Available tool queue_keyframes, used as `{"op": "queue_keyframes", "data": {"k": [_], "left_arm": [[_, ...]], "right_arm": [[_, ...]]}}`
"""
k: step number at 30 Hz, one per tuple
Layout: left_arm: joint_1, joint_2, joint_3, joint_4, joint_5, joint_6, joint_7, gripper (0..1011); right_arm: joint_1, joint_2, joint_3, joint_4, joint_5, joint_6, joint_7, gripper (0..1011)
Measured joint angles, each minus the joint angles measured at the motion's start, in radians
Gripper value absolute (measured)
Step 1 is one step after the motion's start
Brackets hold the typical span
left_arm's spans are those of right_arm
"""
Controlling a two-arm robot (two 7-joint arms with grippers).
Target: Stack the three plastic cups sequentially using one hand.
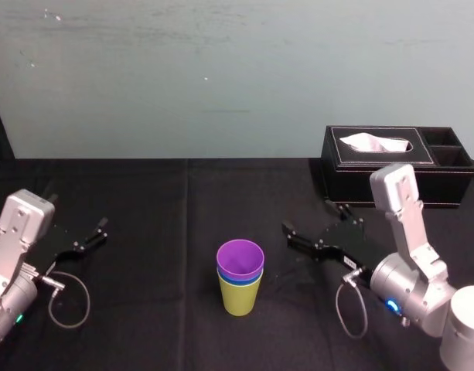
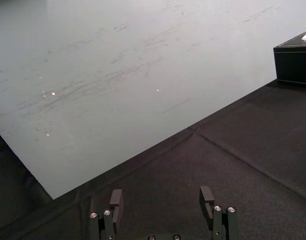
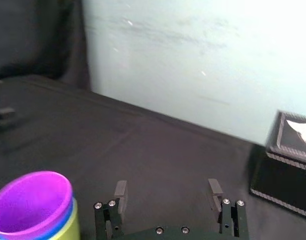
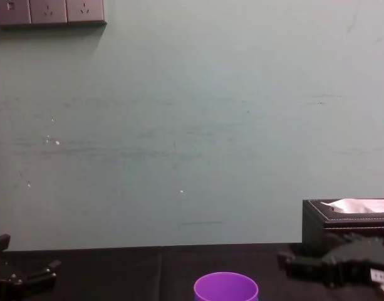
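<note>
Right gripper (image 3: 166, 184): jaws spread wide, nothing between the fingers (image 3: 121, 191), touching nothing. It hangs low over the black table cloth (image 1: 144, 232), pointing toward the middle of the table.

Nearest to it, on its left side and just off the fingertips with a clear gap: the three cups, nested upright as one.
- yellow-green cup (image 1: 239, 300): outermost, standing on the cloth.
- blue cup (image 1: 241, 282): inside it, showing as a thin band.
- purple cup (image 1: 240, 259): innermost and uppermost, rim highest, mouth open. Nothing is seen inside it.

Beyond the gripper, farther from the body and well apart from the cups: black tissue box (image 1: 391, 174) against the wall (image 1: 221, 77). White tissue (image 1: 374, 143) stands out of its top slot. Two small side compartments (image 1: 445, 147) sit at its right end; contents too dark to tell.

Farthest off, across the cups at the table's left edge: left gripper (image 2: 161, 192), parked above bare cloth, fingers apart, holding nothing.
</note>
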Motion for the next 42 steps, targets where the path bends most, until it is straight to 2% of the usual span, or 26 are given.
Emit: {"op": "queue_keyframes", "data": {"k": [4,12,42], "left_arm": [[0.000,0.000,0.000,0.000,0.000,0.000,0.000,1000],[0.000,0.000,0.000,0.000,0.000,0.000,0.000,1000],[0.000,0.000,0.000,0.000,0.000,0.000,0.000,1000]], "right_arm": [[-0.014,-0.028,0.006,0.029,-0.026,0.009,-0.044,1004],[-0.021,-0.053,0.012,0.051,-0.062,0.014,-0.059,1003],[-0.019,-0.051,0.009,0.051,-0.059,0.015,-0.059,1003]]}}
